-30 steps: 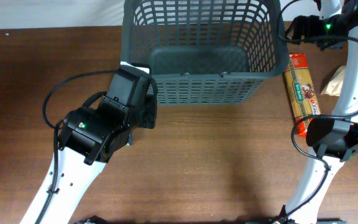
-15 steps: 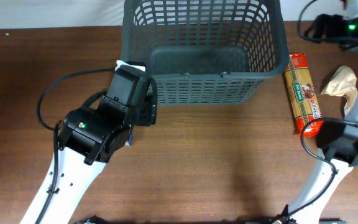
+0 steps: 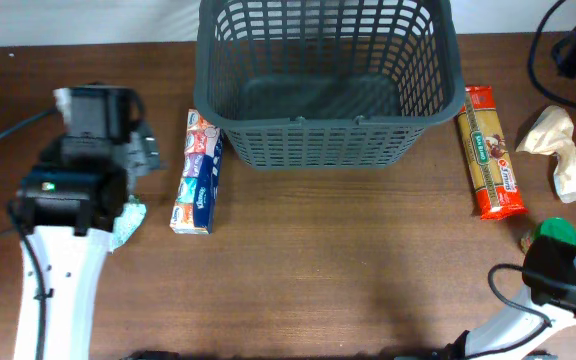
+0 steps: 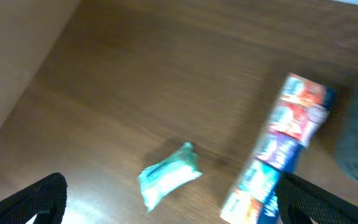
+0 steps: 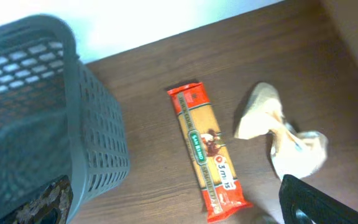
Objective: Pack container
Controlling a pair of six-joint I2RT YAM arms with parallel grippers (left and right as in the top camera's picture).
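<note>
Two items left of the container (image 3: 328, 145) from above?

Yes. A colourful box (image 3: 196, 172) lies just beside its front left corner, and a teal packet (image 3: 131, 218) lies farther left, partly under the left arm (image 3: 68, 190). On the other side a pasta packet (image 3: 490, 150) lies just beside the container's right wall, and a crumpled beige bag (image 3: 566, 150) lies beyond that. The container itself stands upright at the far edge of the table (image 3: 348, 260).

And the left wrist view?

There the left gripper (image 4: 171, 185) is spread wide and holds nothing. The teal packet and the colourful box lie below it, and the container is a grey blur at the right edge.

Right wrist view?

There the right gripper (image 5: 176, 185) is also spread wide and holds nothing. It hangs to the right of the container, over the pasta packet and the beige bag.
</note>
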